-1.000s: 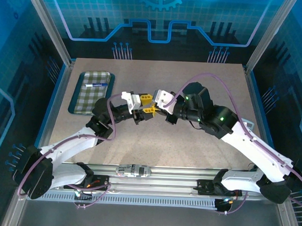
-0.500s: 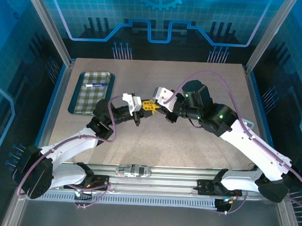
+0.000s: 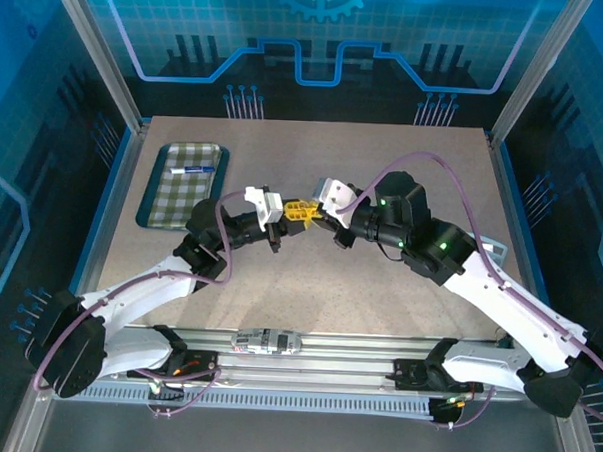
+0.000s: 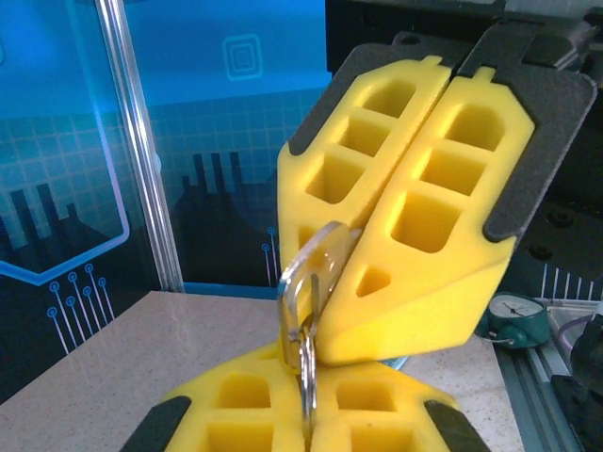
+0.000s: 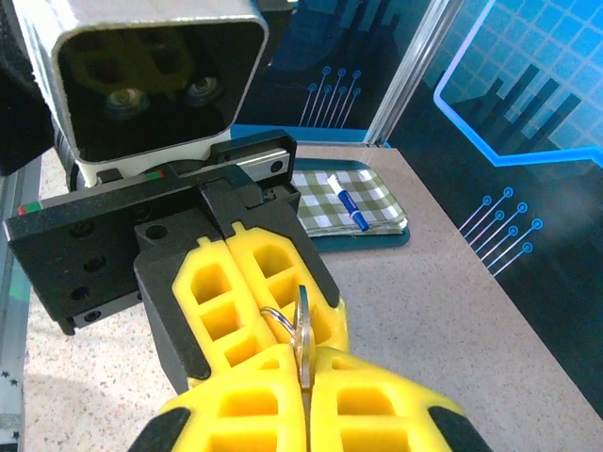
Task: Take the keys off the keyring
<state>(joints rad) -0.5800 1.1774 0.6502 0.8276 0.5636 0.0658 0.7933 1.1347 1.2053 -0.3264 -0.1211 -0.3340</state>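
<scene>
hidden: from the top camera the keys and keyring cannot be made out. the yellow fingertips of the left claw (image 3: 293, 210) and right claw (image 3: 310, 216) cover them, meeting tip to tip above the middle of the bench (image 3: 379, 289).
keyring: a thin silver wire loop (image 5: 273, 318), running towards the left claw's fingertips in the right wrist view, with part of it buried between the pads.
keys: a flat silver piece (image 5: 301, 325) standing edge-on out of the right claw's seam. its teeth and how many there are cannot be told.
left claw: closed, pinching the keyring as far as the wrist views allow.
right claw: closed, clamping the keys at its very tip.
cut off: each wrist view crops its own fingers at the bottom edge.
tray: a green checked tray (image 3: 172, 202) at the far left of the bench, with a blue-and-white marker (image 3: 191, 168) lying in it.
hard to read: a small round dial-faced item (image 4: 513, 315) near the bench's right edge.
since a second ago: the left claw's yellow tips were open around the right claw's and now they have closed. over the last half second the right wrist has shifted slightly right and the left claw has barely moved.
</scene>
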